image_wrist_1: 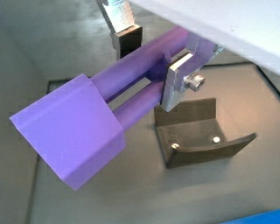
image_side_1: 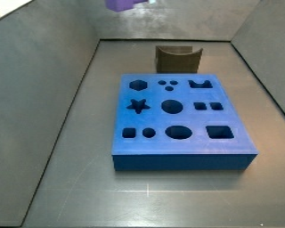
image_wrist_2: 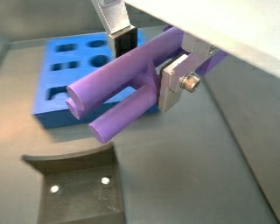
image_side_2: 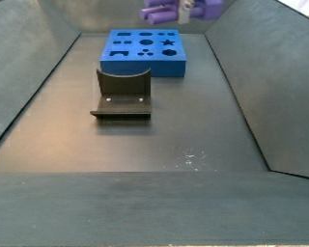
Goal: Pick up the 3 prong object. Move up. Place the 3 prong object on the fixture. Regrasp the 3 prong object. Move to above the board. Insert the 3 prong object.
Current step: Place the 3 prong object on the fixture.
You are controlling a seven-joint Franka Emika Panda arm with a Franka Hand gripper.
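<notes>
**Purple piece held aloft, fixture below and unoccupied**

We find the gripper [image_wrist_1: 154, 54] closed on the 3 prong object [image_wrist_1: 101, 109], its silver fingers [image_wrist_1: 178, 83] clamping the prongs crosswise, with the solid block end hanging free beyond them. In both wrist views the piece lies roughly level across the jaws, clear of the floor. A grip this near the middle would, in our judgement, suit lifting but not insertion, which may explain the regrasp the task calls for.

In a side view the piece [image_side_2: 180, 10] sits high at the frame edge, well above everything; the gripper itself is mostly cropped there, so we cannot confirm its exact height.

The fixture [image_wrist_1: 201, 136] stands on the floor beneath the piece, its curved notch empty. We judge the lift complete and the placing on the fixture next.

The board [image_side_1: 181, 120] rests flat beyond the fixture, its cut-outs all vacant, apart from both piece and fixture.
</notes>
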